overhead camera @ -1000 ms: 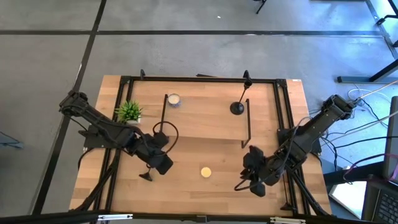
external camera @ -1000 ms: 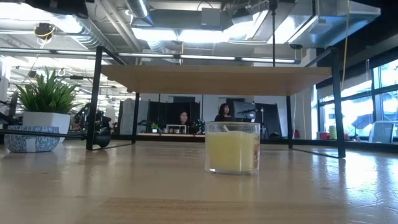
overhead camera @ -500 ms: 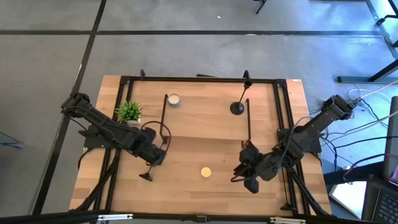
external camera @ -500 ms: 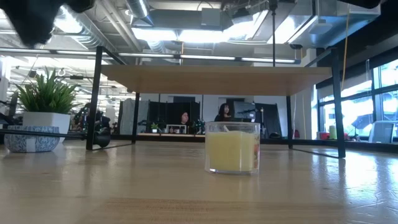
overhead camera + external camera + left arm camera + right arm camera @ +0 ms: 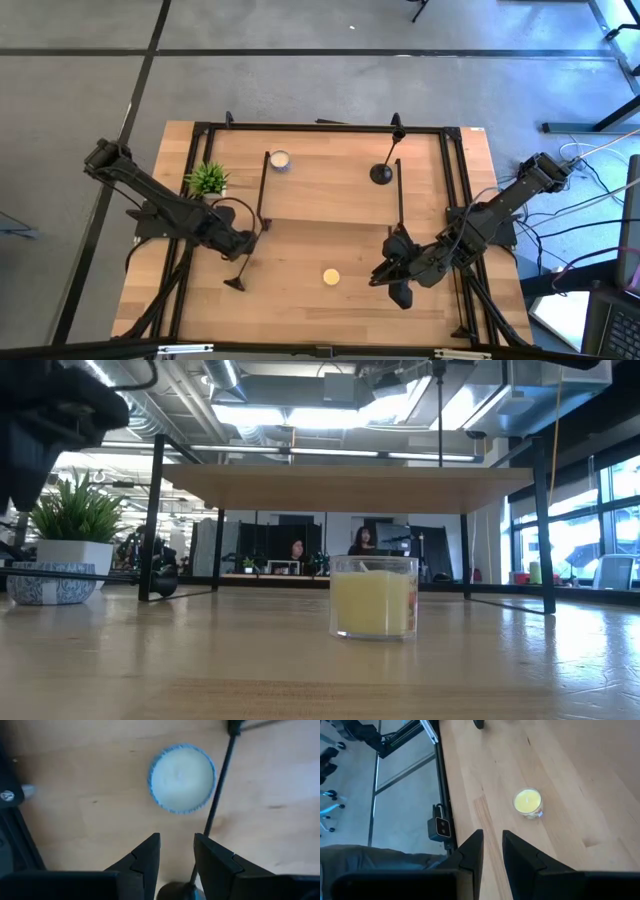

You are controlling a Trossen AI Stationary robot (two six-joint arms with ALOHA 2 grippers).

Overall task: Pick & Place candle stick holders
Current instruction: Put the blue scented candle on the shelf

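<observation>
One black candle stick holder lies on its side at the near left, its round base on edge. Its thin stem runs past a blue-rimmed white candle. My left gripper points down over the stem's other end and is open, with a finger on either side and no touch that I can see. A second candle stick holder stands on its base on the shelf top. My right gripper hovers at the near right, slightly open with nothing between its fingers.
The wooden shelf on black legs spans the table's far half. A yellow candle stands near the front edge, between the two arms. At the far left are a small potted plant and another white candle.
My left gripper has come down toward the table and drawn back toward the left and far edges, rolling about its own axis, and its finger gap looks the same. My right gripper has shifted a little toward the far edge. The lying candle stick holder has stayed where it was.
</observation>
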